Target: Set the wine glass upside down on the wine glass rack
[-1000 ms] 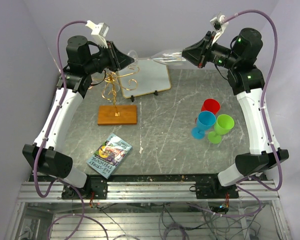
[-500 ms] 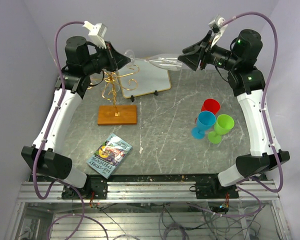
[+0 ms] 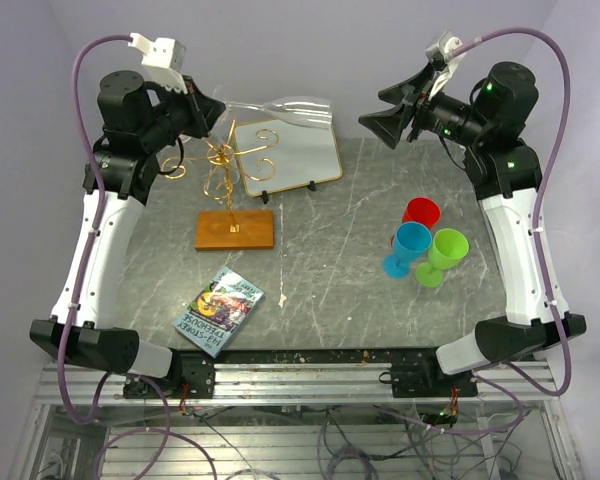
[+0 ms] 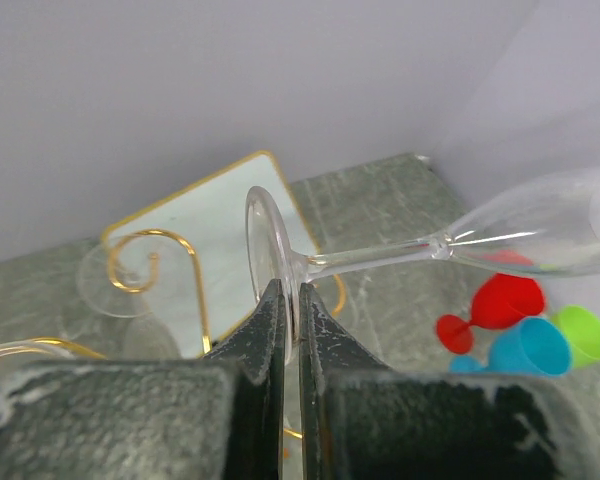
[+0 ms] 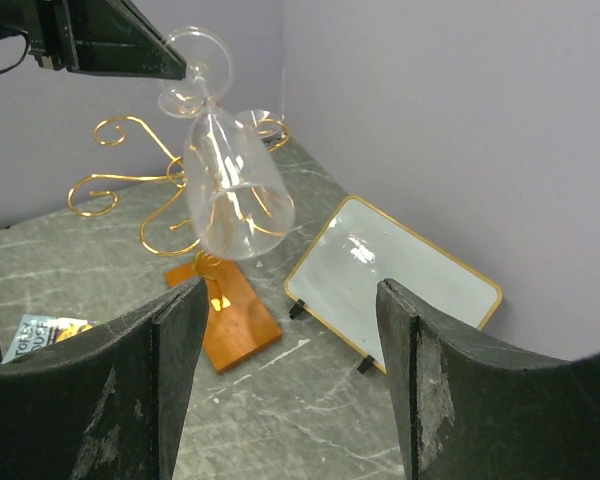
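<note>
Left gripper [image 3: 213, 108] holds clear wine glass [image 3: 290, 108] by its foot, upper left; right gripper [image 3: 385, 112] open, empty.
Next, likely: invert onto gold wire rack [image 3: 223, 168].

wine glass [image 4: 520, 236] sideways, foot pinched between jaws

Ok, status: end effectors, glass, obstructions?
Left end effector shut on wine glass foot; glass sideways, not yet on wine glass rack. Right end effector open, clear of glass. Nothing obvious blocking.
</note>
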You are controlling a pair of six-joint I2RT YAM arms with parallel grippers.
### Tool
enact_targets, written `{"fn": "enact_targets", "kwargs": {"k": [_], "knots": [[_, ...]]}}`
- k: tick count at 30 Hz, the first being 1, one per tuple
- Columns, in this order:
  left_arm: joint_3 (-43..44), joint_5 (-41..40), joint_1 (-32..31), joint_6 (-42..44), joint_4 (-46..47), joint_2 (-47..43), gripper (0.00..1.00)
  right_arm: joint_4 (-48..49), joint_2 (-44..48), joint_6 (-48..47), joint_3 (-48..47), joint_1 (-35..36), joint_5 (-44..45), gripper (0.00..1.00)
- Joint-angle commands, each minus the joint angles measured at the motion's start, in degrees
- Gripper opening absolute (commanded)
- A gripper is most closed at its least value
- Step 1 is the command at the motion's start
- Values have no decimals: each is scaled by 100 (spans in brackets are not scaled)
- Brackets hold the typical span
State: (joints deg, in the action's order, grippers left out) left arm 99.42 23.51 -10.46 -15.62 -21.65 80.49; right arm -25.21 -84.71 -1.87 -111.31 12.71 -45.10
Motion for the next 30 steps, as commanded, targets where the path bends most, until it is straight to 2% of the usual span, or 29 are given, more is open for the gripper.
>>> {"fn": "enact_targets", "kwargs": {"k": [1,15,19,24,30], "knots": [[581,-986,23,578,-123,-109,7,-180,245,-235,26,-24,267,68],[1786,-2994,-1062,2650,-124,703,7,-490,499,-647,136,-60,686,69],[1936,-3320,-1305,3350,57,963,7,-500,591,-677,259,-154,685,69],[1918,-3332,-1625,4500,101,1232,7,-519,659,-725,358,-264,691,69],[1879,-3535,-2011,5391,71,1554,7,-444,648,-650,460,-350,556,70]]}}
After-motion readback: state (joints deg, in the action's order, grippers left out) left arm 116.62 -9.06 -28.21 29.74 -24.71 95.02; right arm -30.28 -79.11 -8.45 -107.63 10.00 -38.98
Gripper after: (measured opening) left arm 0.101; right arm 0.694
